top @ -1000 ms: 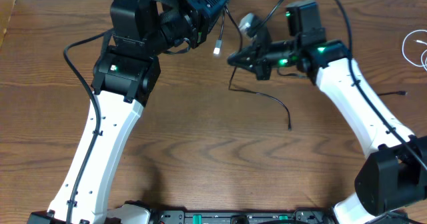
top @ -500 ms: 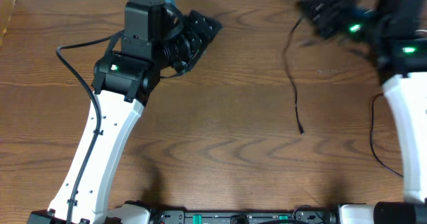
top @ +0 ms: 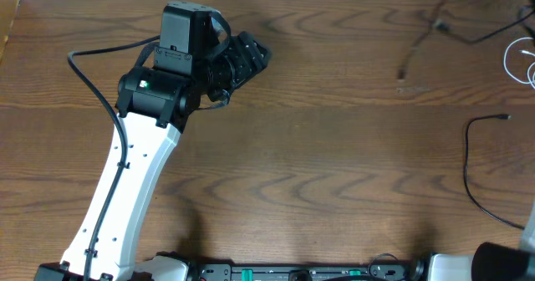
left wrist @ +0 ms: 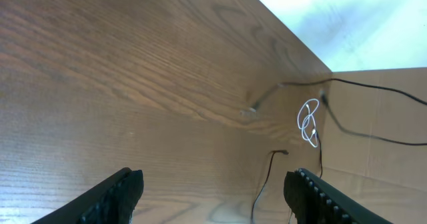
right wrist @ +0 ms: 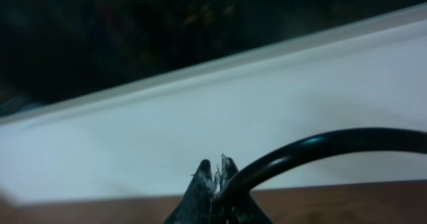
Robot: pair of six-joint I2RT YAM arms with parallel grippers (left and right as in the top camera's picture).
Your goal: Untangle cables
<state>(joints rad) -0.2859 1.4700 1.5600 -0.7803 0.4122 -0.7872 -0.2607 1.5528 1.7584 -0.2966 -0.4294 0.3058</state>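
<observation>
The left gripper [top: 249,53] is open. In the left wrist view its two fingers stand wide apart, left gripper [left wrist: 213,181], with a black cable on the wooden surface showing between them. It hangs over the far middle part of the surface, well apart from all the cables.

The right gripper [right wrist: 215,169] is almost out of the overhead view, beyond the far right corner. In its own wrist view the fingertips are pressed together. A black cable [right wrist: 320,144] leaves them and arcs away to the right. The gripper appears closed on that cable, though the pinch point itself is dark and hard to make out.

From overhead, this black cable [top: 437,24] is a blurred line at the far right. It drops from the top corner, and its free end lies toward the middle of the surface. The left wrist view shows it as a thin dark line, black cable [left wrist: 300,84], running near the far edge.

The white cable [top: 508,57] lies in a small loose loop at the right edge, white cable [left wrist: 308,121]. It is close to the black cable, and I cannot tell whether they touch.

Another black cable [top: 466,164] lies on the right side, nearer than the white one. Its plug end points right, and the cord curves toward the near right corner. In the left wrist view this other black cable [left wrist: 272,153] sits just below the white loop and apart from it.
</observation>
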